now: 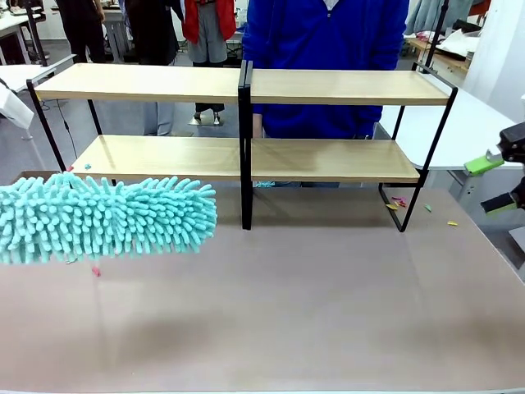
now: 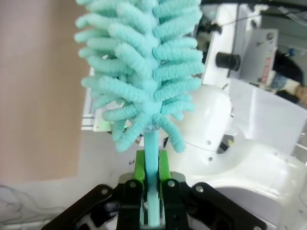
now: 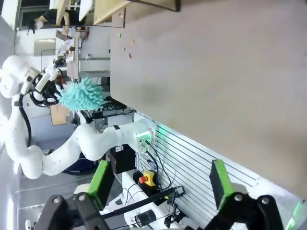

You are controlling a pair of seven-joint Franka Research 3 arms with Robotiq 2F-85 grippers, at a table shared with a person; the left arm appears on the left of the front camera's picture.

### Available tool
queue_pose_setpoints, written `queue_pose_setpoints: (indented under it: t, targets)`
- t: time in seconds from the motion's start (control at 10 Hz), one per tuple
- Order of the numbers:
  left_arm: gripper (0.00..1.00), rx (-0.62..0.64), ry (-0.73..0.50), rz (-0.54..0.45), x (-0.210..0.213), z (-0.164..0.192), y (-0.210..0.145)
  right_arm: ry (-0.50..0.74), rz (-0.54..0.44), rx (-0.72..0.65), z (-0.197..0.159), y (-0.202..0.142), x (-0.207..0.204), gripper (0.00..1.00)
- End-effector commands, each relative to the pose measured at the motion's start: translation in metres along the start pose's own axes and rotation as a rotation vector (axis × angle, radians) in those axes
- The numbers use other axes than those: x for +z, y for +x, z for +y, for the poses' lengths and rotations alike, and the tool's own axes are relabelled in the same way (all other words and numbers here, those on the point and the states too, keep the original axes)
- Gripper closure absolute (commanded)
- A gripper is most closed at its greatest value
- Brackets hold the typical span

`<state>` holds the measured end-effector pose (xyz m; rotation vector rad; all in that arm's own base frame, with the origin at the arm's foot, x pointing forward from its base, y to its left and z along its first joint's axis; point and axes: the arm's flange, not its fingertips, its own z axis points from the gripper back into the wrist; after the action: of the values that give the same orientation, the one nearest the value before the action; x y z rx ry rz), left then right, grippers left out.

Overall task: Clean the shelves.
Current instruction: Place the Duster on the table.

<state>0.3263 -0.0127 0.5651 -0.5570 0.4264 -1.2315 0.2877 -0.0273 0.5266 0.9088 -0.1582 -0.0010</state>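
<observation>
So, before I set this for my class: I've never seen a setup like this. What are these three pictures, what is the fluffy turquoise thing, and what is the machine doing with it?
These are three camera views of one moment at a two-armed robot's table. The front view looks across the table at a person in a blue top standing behind the shelves, a two-tier wooden rack in a black frame. The other two views come from cameras on the robot's wrists, looking along its fingers. The turquoise thing is a fluffy duster. The left gripper is shut on the duster's handle, seen between its green pads, holding it in front of the rack's left end. The right gripper is open and holds nothing, off at the table's right edge. Small coloured scraps lie on the table by the rack's right foot.
</observation>
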Motion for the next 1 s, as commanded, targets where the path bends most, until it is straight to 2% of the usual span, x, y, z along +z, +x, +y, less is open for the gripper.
queue_pose_setpoints:
  t: [0.0,0.1,0.2,0.8,0.9]
  targets:
    - [0.88,0.089,0.021,0.097,-0.011,0.026,0.025,0.024,-0.01,0.021,-0.002,0.0,0.002,0.0]
    - [0.88,0.027,0.007,0.134,-0.016,0.048,0.035,0.024,-0.01,0.021,-0.002,0.0,0.002,0.0]
    - [0.88,0.019,-0.018,0.143,-0.025,0.062,0.042,0.024,-0.01,0.021,-0.002,0.0,0.002,0.0]
    - [0.88,0.082,-0.026,0.101,-0.029,0.075,0.044,0.024,-0.01,0.021,-0.002,0.0,0.002,0.0]
    - [0.31,0.094,-0.009,0.13,-0.029,0.075,0.044,0.024,-0.01,0.021,-0.002,0.0,0.002,0.0]
